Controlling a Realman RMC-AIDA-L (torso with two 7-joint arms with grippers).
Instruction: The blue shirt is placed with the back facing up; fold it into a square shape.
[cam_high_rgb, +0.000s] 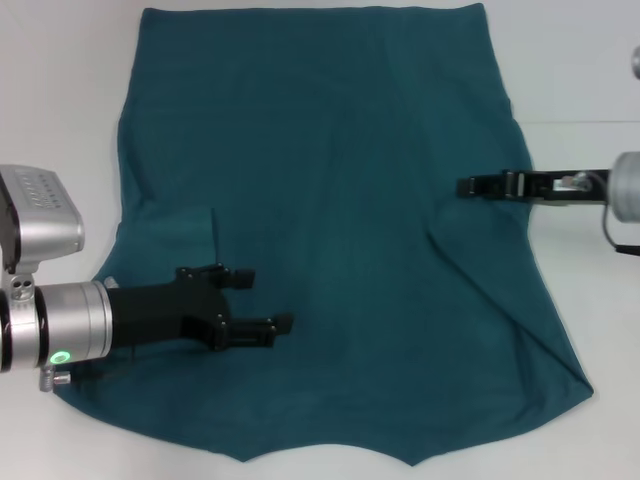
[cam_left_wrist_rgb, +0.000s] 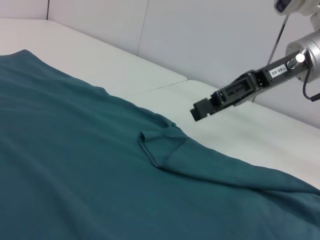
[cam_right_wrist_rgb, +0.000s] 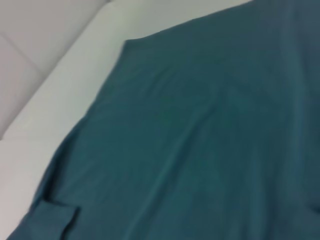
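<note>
White desk (cam_high_rgb: 60, 100) fills the view, and the blue shirt (cam_high_rgb: 330, 200) is spread flat across its middle, plain side up, reaching from far edge to near edge, with both side flaps folded in. Left tool (cam_high_rgb: 272, 300) sits over the shirt's near-left part, jaws apart, empty. Right tool (cam_high_rgb: 466, 186) hovers at the shirt's right edge, fingers half open, nothing held.
</note>
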